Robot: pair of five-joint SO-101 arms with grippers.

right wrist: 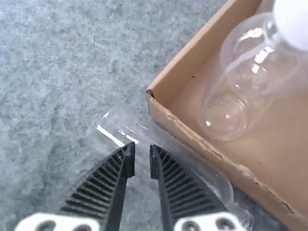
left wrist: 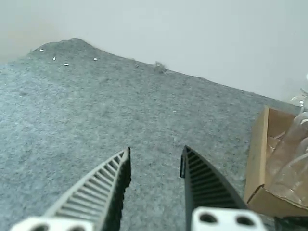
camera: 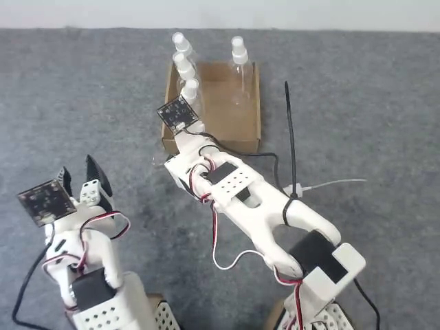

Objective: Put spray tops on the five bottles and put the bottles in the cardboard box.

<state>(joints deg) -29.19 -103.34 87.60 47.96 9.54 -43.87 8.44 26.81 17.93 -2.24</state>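
Grey felt counter (camera: 82, 103), pale wall (camera: 220, 14) behind. Cardboard box (camera: 246, 143) sits at the far middle of the counter, open side up. Four bottles (camera: 239, 69) stand upright in it: three in a row along one side wall, one alone at the far corner of the opposite side. Each wears a white spray top (camera: 238, 47). Fifth bottle (right wrist: 120, 127), clear, lies on its side on the counter outside the box, just beside the near corner on the row's side, running along the wall; whether it has a top cannot be told. Right arm (camera: 261, 206) stretches from the near edge to that corner. Right claw (right wrist: 142, 149) points down over the lying bottle, fingers apart by only a narrow slit, far narrower than the bottle body; cannot tell whether the tips touch it. Right wrist view also shows the box wall (right wrist: 192, 62) and the base of one standing bottle (right wrist: 240, 72) just inside. Left arm (camera: 89, 275) is at the near left, well apart from the box. Left claw (left wrist: 156, 150) is held over bare counter, fingers apart, nothing between them.
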